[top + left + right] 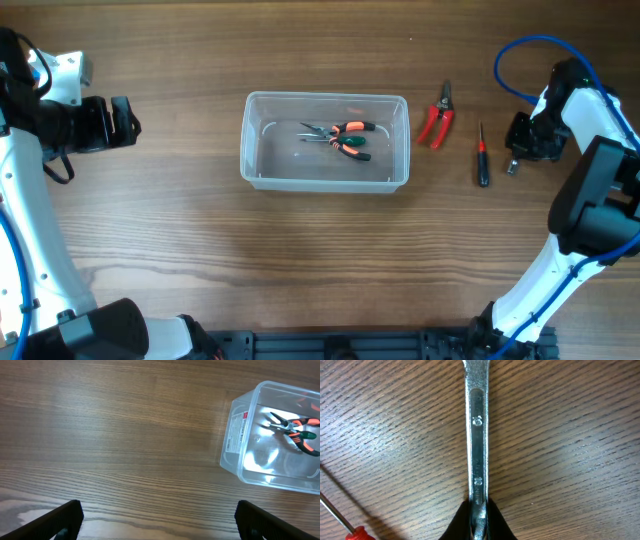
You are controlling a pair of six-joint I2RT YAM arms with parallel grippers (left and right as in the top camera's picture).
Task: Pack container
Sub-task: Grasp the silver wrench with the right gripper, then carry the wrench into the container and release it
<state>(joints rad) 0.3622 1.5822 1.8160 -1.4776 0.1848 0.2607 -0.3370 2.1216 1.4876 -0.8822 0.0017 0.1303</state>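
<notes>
1. The right gripper [479,512] is pinched narrow on a flat silver wrench [477,435]. Its fingers meet the shaft at the bottom centre of the right wrist frame, and the wrench runs straight up the frame from there over the wooden table [570,420].
2. Near the grip, at the lower left, is a red-handled screwdriver [354,533], apart from the wrench.
3. In the overhead frame the container [247,140] sits at centre, to the left of the right gripper, with its long axis running left to right. The screwdriver and a pair of red cutters [436,122] lie between the two. I judge the wrench must go leftward over both tools and be laid in along the container's length.
4. Orange-and-green pliers [340,138] already lie inside the container, near its middle.
5. The left gripper [157,512] is spread wide and holds nothing. It is at the far left, about as far from the container as the right gripper, but only the right one carries a tool.
6. The right wrist view shows the grip plainly, while overhead the arm hides nearly all of the wrench. Only the overhead view shows the route. I cannot tell whether the wrench is lifted off the wood.
</notes>
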